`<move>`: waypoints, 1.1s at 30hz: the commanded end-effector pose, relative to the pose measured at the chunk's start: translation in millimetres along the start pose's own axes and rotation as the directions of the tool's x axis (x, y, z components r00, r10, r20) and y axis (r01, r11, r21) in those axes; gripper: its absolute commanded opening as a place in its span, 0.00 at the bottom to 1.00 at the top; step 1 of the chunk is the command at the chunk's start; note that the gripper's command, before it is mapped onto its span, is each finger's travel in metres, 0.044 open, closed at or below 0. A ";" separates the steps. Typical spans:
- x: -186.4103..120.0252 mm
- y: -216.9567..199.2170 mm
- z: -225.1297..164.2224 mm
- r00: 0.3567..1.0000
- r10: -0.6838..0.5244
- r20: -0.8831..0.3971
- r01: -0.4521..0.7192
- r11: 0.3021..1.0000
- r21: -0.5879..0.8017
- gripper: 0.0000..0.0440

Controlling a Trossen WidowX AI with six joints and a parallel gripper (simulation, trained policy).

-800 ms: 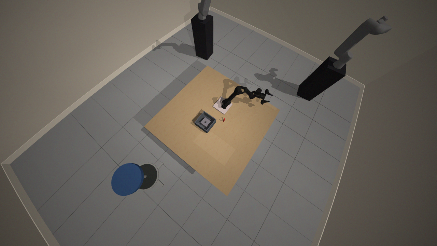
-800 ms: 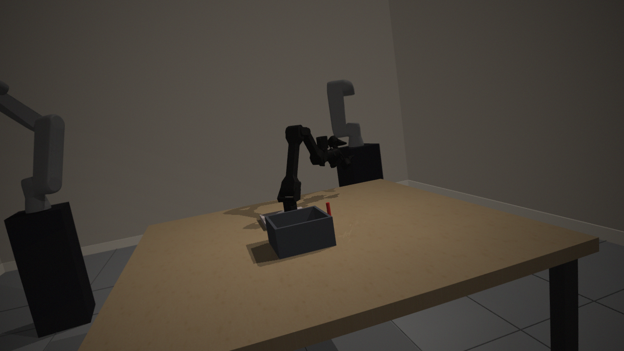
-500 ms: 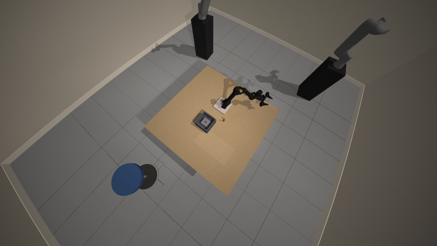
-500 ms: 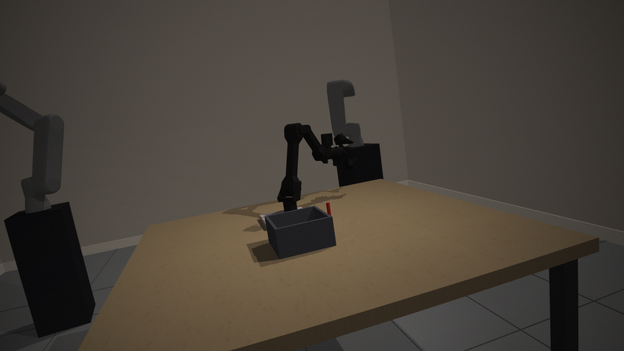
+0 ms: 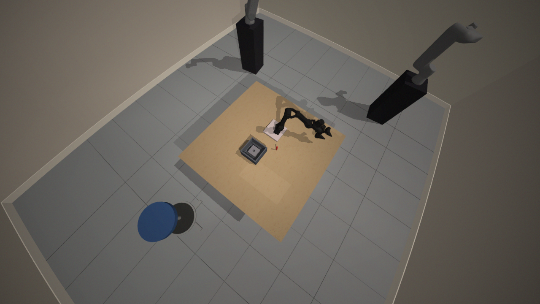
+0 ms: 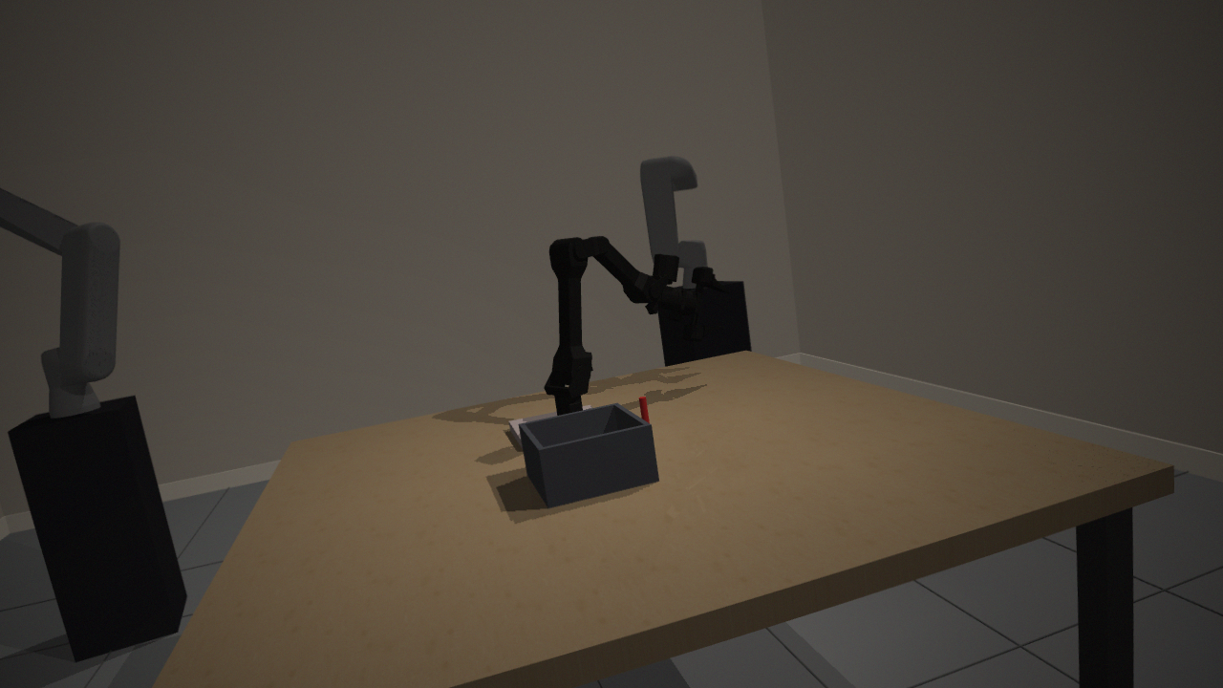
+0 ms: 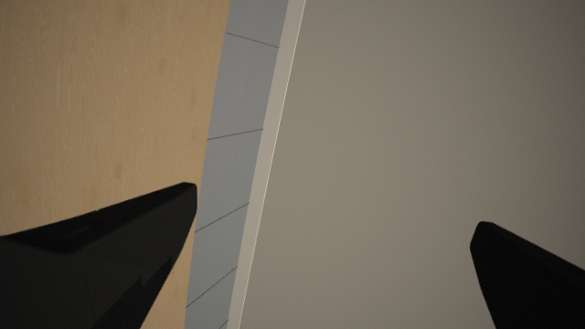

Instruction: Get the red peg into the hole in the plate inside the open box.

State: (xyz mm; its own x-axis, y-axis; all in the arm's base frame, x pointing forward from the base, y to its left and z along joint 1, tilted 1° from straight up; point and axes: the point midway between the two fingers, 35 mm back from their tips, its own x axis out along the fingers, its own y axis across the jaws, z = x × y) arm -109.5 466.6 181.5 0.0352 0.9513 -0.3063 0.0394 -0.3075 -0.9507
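The open box [image 5: 248,157] [image 6: 598,466] stood nearest, its plate [image 5: 257,153] without the peg; the red peg [image 5: 276,148] [image 6: 644,410] stood upright beyond it, beside the box on the table [image 5: 264,188] [image 6: 769,513] [image 7: 114,91]; pick-up, lowering and full insertion all remained; farther back, the arm [image 5: 284,120] [image 6: 569,308] rose to a bent elbow, its forearm sloping down; the gripper [image 5: 325,136] [image 6: 709,311] [image 7: 338,217] was raised, wide apart and without a load, well away from the peg

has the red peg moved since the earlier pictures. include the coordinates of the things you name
No, the red peg [image 5: 276,148] [image 6: 644,410] has the same place against the corners of the table [image 5: 211,151] [image 6: 769,530] [image 7: 91,91] in the top view.
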 end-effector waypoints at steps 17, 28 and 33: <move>-33.9 45.8 -119.3 0.936 0.302 -0.181 -0.155 0.816 0.558 1.00; -66.0 69.1 -170.2 0.858 0.446 -0.256 -0.067 0.590 0.805 1.00; -82.3 78.4 -189.4 0.816 0.505 -0.281 0.010 0.474 0.880 1.00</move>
State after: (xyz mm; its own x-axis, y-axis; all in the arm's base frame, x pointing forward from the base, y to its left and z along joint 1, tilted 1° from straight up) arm 72.9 368.4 140.8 0.3228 0.6355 -0.7014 -0.8289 -0.1678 -0.5336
